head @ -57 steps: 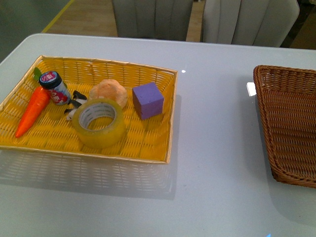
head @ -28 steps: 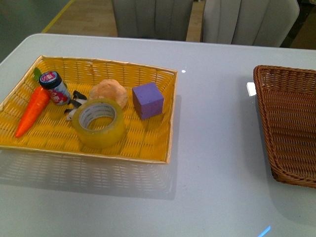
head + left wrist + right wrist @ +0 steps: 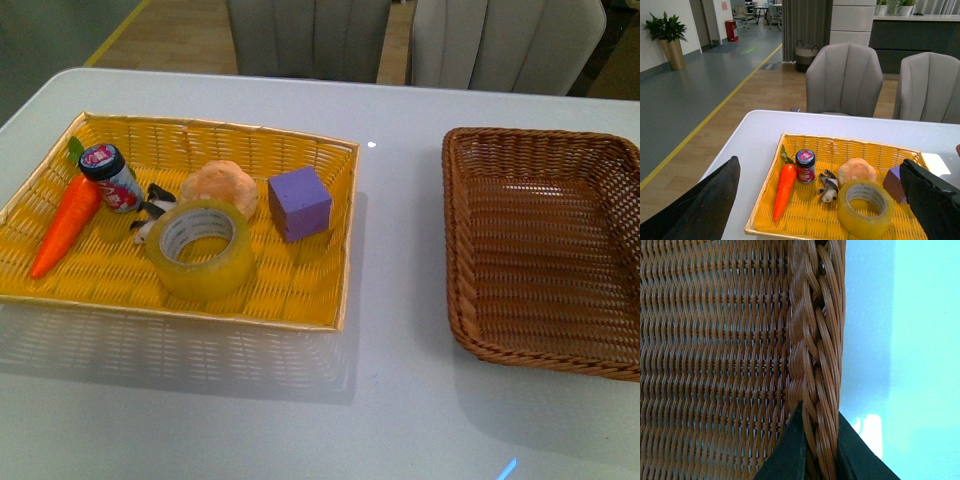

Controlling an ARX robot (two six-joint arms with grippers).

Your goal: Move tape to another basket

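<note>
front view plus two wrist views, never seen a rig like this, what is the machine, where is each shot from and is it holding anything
This is a robot with two arms, each ending in a two-fingered gripper. The front view comes from a camera on its body, looking over a white table; neither arm shows there. On the table, a bright yellow woven tray holds a wide roll of yellowish packing tape, an orange toy carrot, a small dark-lidded jar, a little black-and-white animal figure, a round tan bun and a purple cube. Beside it stands a dark brown wicker basket. The other two pictures come from cameras on the wrists. The left gripper is open, facing the yellow tray, holding nothing. The right gripper is closed on the basket's rim.
</note>
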